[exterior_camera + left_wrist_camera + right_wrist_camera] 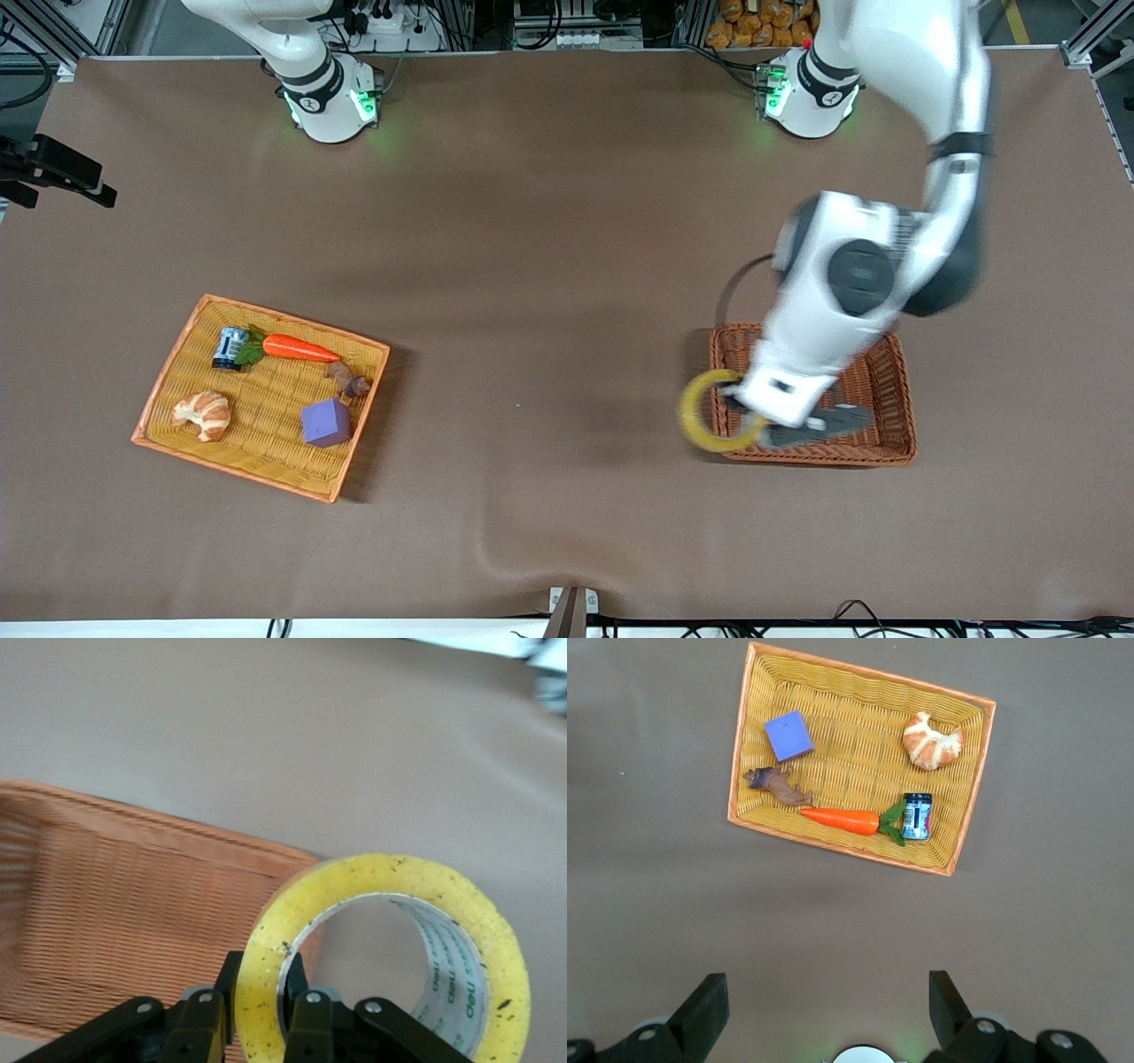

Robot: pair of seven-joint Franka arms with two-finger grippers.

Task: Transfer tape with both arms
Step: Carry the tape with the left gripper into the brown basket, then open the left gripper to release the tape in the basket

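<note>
The tape point(688, 413) is a yellow ring with a grey-white core. My left gripper point(742, 416) is shut on its wall, one finger inside the ring and one outside, and holds it up over the edge of the brown wicker basket point(897, 416) that faces the right arm's end. In the left wrist view the tape point(381, 875) is held flat in my left gripper point(261, 981), with the basket point(133, 912) below. My right gripper point(824, 992) is open and empty, high above bare table near its base; it is at the left edge of the front view.
An orange tray point(149, 424) toward the right arm's end holds a croissant point(203, 414), a purple cube point(325, 423), a carrot point(299, 348), a small can point(229, 347) and a toy animal point(348, 381). The right wrist view shows the tray point(859, 669) too.
</note>
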